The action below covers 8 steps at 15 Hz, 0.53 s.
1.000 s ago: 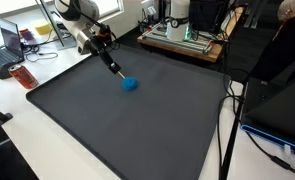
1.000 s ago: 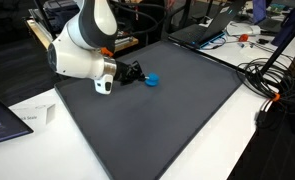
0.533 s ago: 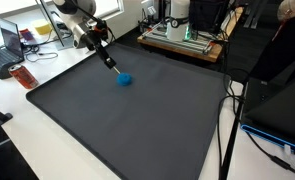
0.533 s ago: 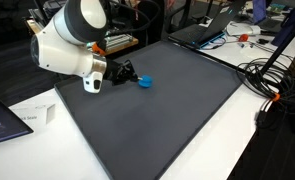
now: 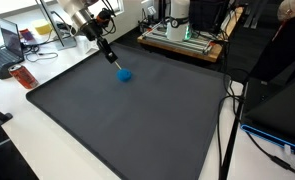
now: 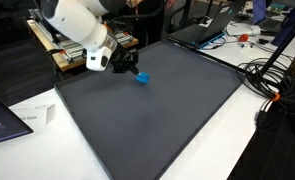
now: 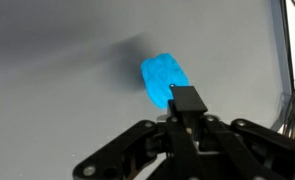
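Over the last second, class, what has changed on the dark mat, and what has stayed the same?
The gripper and the blue object below its fingertips shifted together towards the mat's edge nearest the arm. The jaws stayed shut; they clamp a thin, pale stick, not the object. Mat unchanged.

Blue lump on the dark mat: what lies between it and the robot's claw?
A thin, pale stick. In the wrist view the shut gripper seems to reach the near edge of the blue lump, with no mat showing between them. It pinches the stick, not the lump.

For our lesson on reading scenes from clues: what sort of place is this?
Probably a robotics lab or workshop: a laptop, loose cables and benchtop equipment crowd around the dark work mat.
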Tool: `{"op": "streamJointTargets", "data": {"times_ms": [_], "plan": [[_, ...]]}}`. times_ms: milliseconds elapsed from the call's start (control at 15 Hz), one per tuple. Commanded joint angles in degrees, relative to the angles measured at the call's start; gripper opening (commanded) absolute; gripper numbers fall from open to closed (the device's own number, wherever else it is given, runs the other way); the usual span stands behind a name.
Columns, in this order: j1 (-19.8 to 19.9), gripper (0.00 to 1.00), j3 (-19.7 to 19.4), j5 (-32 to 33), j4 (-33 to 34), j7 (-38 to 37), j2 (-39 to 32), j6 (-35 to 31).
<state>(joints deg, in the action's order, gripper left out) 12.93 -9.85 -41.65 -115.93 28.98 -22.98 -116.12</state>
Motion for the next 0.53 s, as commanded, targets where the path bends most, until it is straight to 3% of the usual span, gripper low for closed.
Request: {"op": "streamJointTargets", "data": {"times_ms": [0, 200, 267, 467], "plan": [[-5.0, 0.03, 1.1, 9.4, -7.0, -11.3, 10.2, -6.4], [-8.8, 0.03, 2.6, 19.4, -9.2, -24.0, 15.0, -10.1], [-11.8, 0.03, 1.0, 22.8, -9.8, -28.9, 16.2, -11.4], [-15.7, 0.03, 1.5, 34.4, -9.6, -42.6, 18.9, -10.7]]}}
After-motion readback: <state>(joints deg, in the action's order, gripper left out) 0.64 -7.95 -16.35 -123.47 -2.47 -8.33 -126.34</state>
